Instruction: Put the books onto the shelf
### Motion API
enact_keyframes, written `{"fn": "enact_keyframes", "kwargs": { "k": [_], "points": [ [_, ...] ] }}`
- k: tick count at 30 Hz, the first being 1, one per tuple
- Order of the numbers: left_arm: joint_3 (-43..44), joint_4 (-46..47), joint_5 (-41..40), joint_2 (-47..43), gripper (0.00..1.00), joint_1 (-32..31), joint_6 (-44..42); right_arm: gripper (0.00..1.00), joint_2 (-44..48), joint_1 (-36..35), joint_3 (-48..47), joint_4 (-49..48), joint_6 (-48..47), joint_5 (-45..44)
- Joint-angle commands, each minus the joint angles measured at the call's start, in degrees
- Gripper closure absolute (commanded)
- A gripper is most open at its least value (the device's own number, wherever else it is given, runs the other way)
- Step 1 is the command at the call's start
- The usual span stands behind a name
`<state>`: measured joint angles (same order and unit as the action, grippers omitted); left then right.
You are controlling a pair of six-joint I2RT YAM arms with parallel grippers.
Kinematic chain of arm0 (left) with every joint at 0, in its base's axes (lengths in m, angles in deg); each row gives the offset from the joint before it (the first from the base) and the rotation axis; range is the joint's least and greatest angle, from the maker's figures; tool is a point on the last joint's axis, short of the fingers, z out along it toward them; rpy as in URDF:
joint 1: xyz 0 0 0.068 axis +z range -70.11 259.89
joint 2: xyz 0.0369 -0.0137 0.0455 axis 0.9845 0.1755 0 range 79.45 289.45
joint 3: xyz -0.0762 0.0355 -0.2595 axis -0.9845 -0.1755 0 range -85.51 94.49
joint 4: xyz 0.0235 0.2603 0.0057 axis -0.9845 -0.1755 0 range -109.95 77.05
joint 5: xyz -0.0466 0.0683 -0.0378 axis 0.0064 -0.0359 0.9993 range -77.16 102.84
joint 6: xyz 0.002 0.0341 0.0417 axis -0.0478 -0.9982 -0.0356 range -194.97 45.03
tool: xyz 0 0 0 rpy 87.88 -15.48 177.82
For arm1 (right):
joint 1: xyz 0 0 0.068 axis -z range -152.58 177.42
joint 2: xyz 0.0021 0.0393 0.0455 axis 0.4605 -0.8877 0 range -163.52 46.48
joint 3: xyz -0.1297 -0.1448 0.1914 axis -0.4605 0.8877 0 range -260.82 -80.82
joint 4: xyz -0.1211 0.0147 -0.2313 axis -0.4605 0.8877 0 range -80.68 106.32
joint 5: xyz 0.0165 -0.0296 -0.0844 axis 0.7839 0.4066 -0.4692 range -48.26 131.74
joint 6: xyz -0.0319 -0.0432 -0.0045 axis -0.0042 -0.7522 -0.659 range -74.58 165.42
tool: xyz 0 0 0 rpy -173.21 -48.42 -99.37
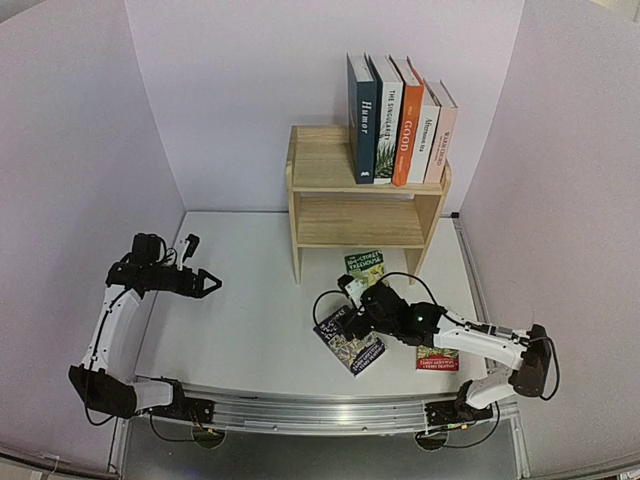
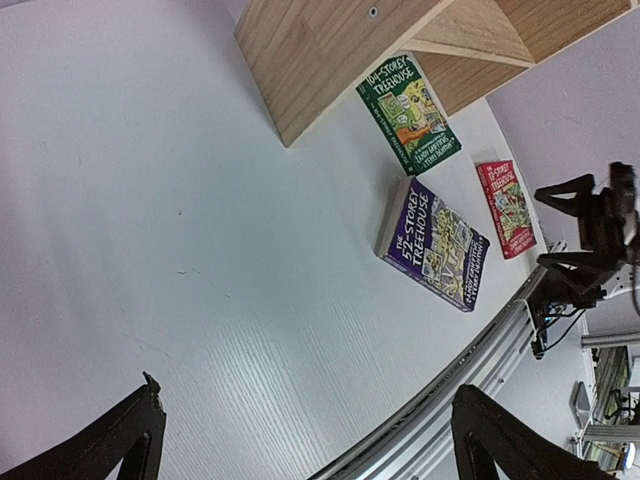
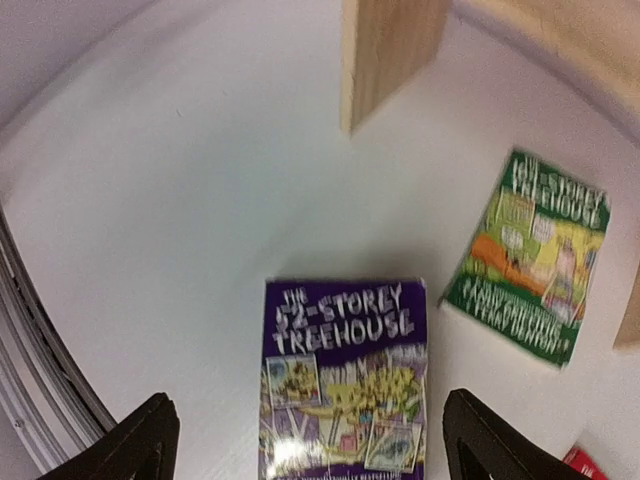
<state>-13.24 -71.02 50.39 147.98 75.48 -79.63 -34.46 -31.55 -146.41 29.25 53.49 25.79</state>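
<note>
Right gripper (image 3: 308, 400) hangs, jaws spread wide, over the purple Treehouse paperback (image 3: 345, 335); light, thick, fairly stiff and lying flat, it probably wants pinching along a long edge

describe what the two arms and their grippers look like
The left arm and right arm both have white link shells between black joints, on black bases. Thin black cables loop over the right wrist, and more trail from both bases. The left gripper and right gripper are matte black, each with two tapering, pointed fingers.
</note>
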Motion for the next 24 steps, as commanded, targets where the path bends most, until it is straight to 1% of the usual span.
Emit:
{"fn": "enact_keyframes", "kwargs": {
  "k": [1, 3, 7, 10, 12, 17, 19, 20, 21, 24],
  "points": [
    [-2.44, 3.31, 2.65, -0.65, 0.00, -1.49, 1.12, 0.08, -1.12, 6.34, 5.14, 8.34, 17.55, 8.10],
    [-3.39, 3.91, 2.84, -0.63, 0.00, -1.98, 1.40, 0.06, -3.28, 9.67, 6.38, 9.57, 19.28, 10.25],
    [-4.60, 5.21, 3.14, -0.68, 0.00, -2.68, 1.96, 0.02, -7.65, 15.75, 6.66, 9.69, 18.86, 15.33],
    [-5.46, 6.17, 3.51, -1.06, 0.00, -2.90, 2.90, 0.02, -13.17, 19.10, 4.30, 9.63, 17.93, 22.58],
    [-6.01, 6.53, 3.75, -1.39, 0.00, -2.95, 3.19, 0.03, -17.31, 20.08, 2.50, 9.69, 16.64, 25.65],
    [-7.16, 6.86, 3.86, -2.45, 0.01, -2.92, 3.51, 0.05, -25.08, 20.30, -1.44, 10.60, 14.06, 27.06],
    [-7.44, 7.04, 4.20, -2.57, 0.01, -2.97, 3.79, 0.07, -28.19, 20.38, -2.85, 10.78, 13.31, 29.88],
    [-7.52, 7.03, 4.33, -2.62, 0.01, -2.93, 3.85, 0.10, -29.51, 20.38, -3.38, 10.71, 12.84, 31.95],
    [-7.49, 7.03, 4.35, -2.70, 0.01, -2.92, 3.84, 0.14, -30.68, 20.38, -3.73, 10.67, 12.62, 33.77],
    [-7.52, 7.20, 4.27, -2.87, 0.01, -2.90, 3.61, 0.34, -33.63, 20.33, -3.91, 10.62, 13.09, 38.88]
  ]
}}
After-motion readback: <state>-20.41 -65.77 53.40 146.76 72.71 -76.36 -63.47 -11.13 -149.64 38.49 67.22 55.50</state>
